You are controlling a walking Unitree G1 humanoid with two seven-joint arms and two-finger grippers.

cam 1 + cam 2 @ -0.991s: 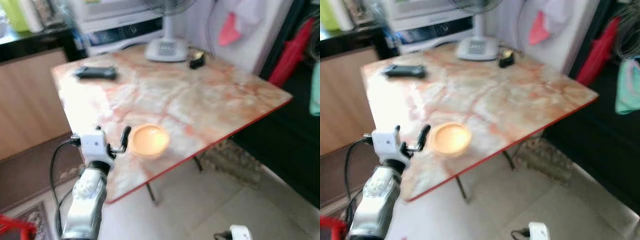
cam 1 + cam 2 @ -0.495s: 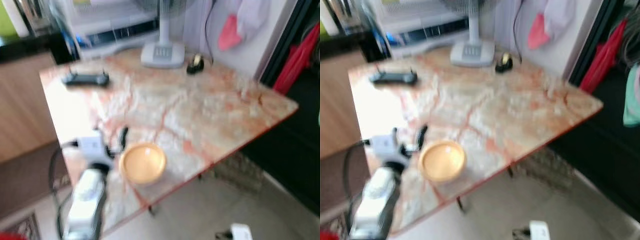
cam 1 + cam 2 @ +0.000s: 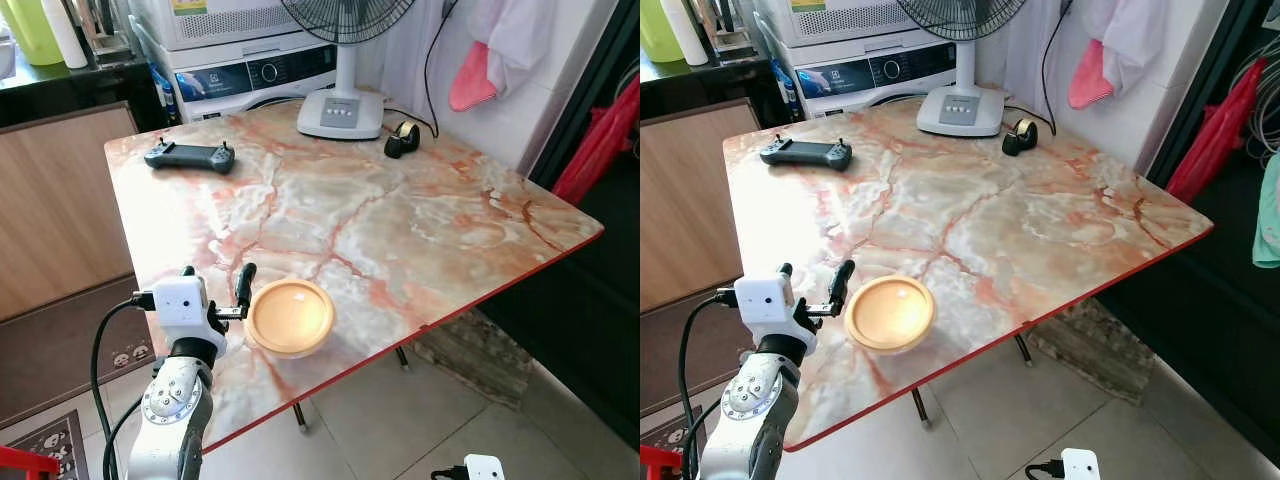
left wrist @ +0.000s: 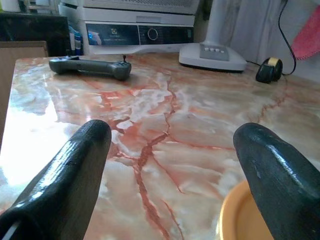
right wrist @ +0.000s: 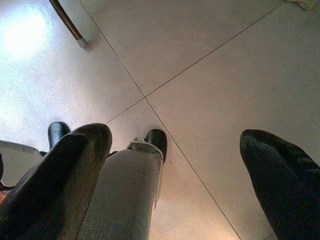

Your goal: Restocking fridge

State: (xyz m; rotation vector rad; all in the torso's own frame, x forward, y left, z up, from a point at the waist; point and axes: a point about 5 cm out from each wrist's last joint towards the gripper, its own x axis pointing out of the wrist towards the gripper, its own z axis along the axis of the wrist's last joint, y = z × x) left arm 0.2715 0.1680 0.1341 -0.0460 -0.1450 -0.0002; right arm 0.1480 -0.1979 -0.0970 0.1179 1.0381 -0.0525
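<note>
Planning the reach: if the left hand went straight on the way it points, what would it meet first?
Probably the fan or the washing machine: the open left hand points across the table, the yellow bowl beside its right finger. Farther on stands the fan base; depth is unclear.

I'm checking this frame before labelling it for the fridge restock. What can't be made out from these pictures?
- Fridge: no fridge can be identified in any of these views.
- Bowl: in the left wrist view it is cut off by the frame edge and partly behind a finger.
- Left gripper: whether a finger touches the bowl is unclear in the eye views.
- Right gripper: hangs open over the floor tiles.
</note>
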